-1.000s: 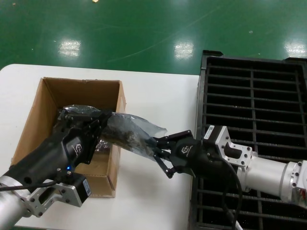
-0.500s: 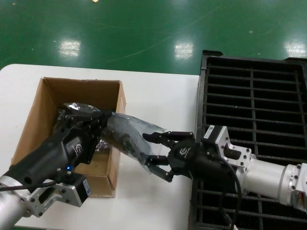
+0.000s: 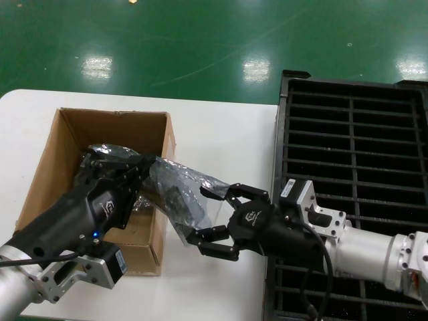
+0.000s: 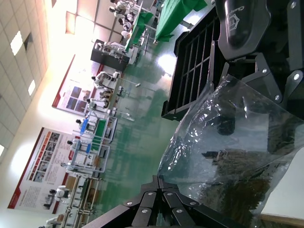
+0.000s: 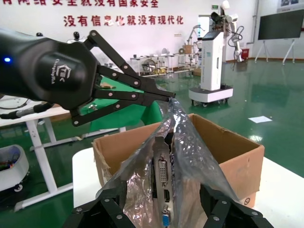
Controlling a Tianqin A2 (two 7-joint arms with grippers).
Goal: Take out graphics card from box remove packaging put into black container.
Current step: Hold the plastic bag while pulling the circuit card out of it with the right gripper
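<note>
— Right, where's the card?

— Card (image 5: 161, 183) sits inside the bag (image 3: 179, 189), bracket end toward the right wrist camera, over the box's (image 3: 67, 139) right wall.

— Left gripper?

— Left gripper (image 3: 142, 164) is pinched closed on the bag's upper end, above the box.

— And the right one?

— Right gripper (image 3: 209, 217) is spread wide, fingers either side of the bag's lower end, not clamped. Tray (image 3: 354, 127) lies beside it on the table (image 3: 221, 127).
</note>
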